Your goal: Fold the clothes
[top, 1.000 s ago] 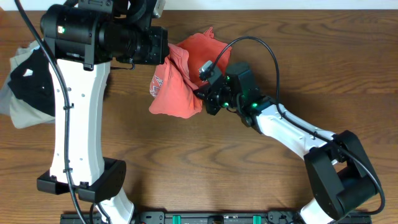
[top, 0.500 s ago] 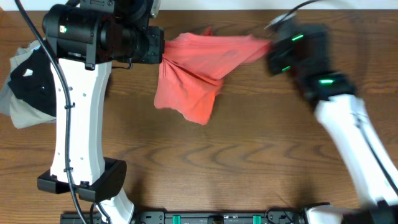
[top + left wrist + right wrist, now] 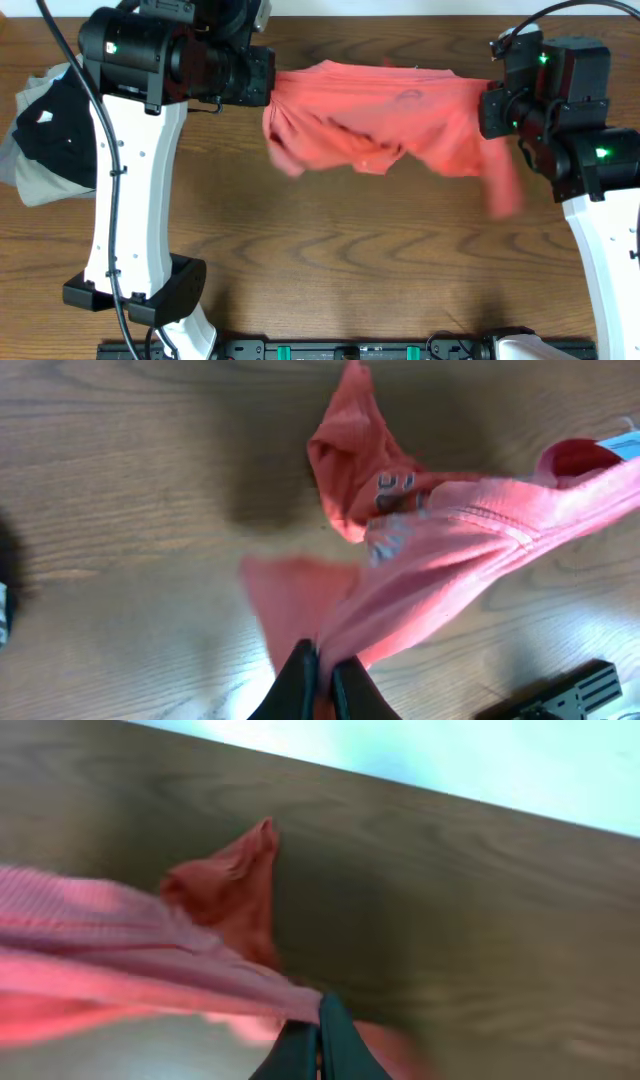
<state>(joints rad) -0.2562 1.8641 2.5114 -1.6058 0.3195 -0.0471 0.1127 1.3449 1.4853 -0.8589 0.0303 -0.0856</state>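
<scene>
One red T-shirt (image 3: pixel 380 120) stretches left-to-right across the top, left gripper (image 3: pixel 322 665) and right gripper (image 3: pixel 320 1020) pinching its ends; one black garment (image 3: pixel 50 140), one grey garment (image 3: pixel 40 185) upper left

A wooden table (image 3: pixel 330 270) fills nearly the whole overhead view. Its top is a warm mid-brown, with long, wavy grain running left to right. Along the upper edge of that frame, from about the middle to the right corner, a narrow pale strip (image 3: pixel 400 6) shows beyond the table's far edge; whether it is wall or floor cannot be told. In the right wrist view the table's edge slants across the upper part, with a bright bluish-white surface (image 3: pixel 470 760) above it and dim, blurred wood below. In the left wrist view the wood looks paler and greyer, and a dark, soft-edged shadow (image 3: pixel 265 470) lies at upper centre. The light is even, without hard glare.
</scene>
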